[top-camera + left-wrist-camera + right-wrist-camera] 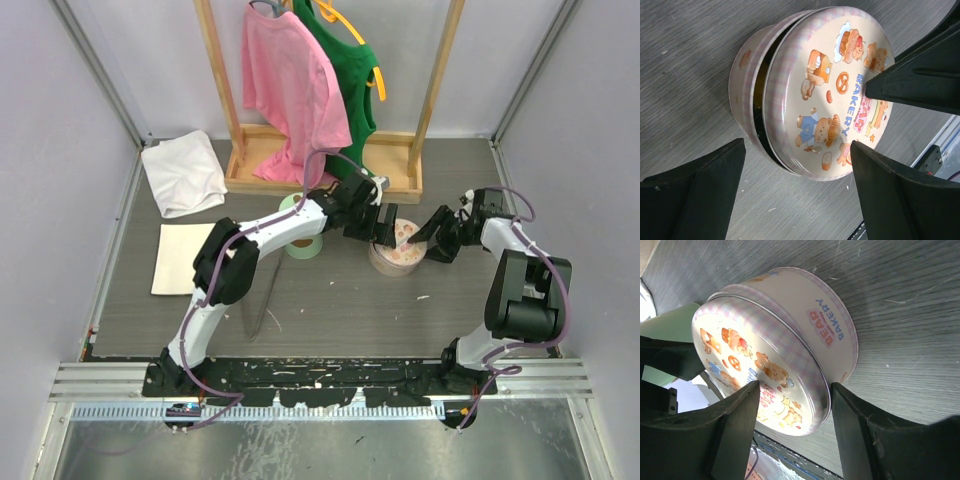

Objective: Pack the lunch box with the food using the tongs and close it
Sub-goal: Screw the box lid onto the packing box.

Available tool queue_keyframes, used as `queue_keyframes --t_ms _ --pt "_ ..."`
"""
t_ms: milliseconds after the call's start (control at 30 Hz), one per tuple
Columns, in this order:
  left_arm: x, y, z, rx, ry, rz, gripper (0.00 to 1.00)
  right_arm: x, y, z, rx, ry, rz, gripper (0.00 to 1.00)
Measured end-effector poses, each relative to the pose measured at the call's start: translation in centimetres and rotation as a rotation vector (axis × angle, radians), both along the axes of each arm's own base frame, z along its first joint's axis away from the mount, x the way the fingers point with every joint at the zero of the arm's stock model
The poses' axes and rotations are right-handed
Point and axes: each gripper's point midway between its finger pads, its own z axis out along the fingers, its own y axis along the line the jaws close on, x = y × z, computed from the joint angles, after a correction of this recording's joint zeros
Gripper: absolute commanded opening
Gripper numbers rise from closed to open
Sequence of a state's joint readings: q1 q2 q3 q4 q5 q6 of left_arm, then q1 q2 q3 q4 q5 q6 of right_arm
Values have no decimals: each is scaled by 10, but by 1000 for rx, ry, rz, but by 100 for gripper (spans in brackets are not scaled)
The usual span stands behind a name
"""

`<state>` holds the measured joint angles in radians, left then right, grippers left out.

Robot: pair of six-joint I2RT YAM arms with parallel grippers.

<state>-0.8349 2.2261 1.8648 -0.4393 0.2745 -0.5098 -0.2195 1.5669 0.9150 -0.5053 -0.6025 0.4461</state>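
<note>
From the top camera, the round lunch box (397, 250) sits in the middle of the frame with its lid on, so I think the job is at the closing step. The tongs (263, 297) lie flat on the table, left of the middle and well apart from the box, and nothing holds them. The left arm stretches from the bottom left up and across, and the left gripper (384, 224) is at the box's upper left side. The right arm bends in from the right, with the right gripper (437, 243) just beside the box's right edge. In the left wrist camera, the lid (832, 95) is crooked, and a dark gap shows under it on the left. The left fingers (700, 190) are wide apart at the bottom of the frame, with one tip over the lid and the other beside the box. In the right wrist camera, the right fingers (735, 430) are apart too, one on each side of the lid's low rim. I cannot tell if they press it. The food can't be seen; I think it is inside. Next, the lid needs a push down on its high side till the gap is gone.
</note>
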Motion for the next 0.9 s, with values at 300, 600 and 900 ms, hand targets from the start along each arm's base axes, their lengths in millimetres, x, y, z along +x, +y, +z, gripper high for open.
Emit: queue_keyframes --t_ms 300,600,900 --pt "4 2 2 -25 38 24 72 6 3 9 -20 -10 20 65" --pt "9 5 1 -37 60 44 68 5 12 10 -74 -1 68 67" --pt "8 5 -1 -39 71 39 60 11 11 13 -200 33 89 69"
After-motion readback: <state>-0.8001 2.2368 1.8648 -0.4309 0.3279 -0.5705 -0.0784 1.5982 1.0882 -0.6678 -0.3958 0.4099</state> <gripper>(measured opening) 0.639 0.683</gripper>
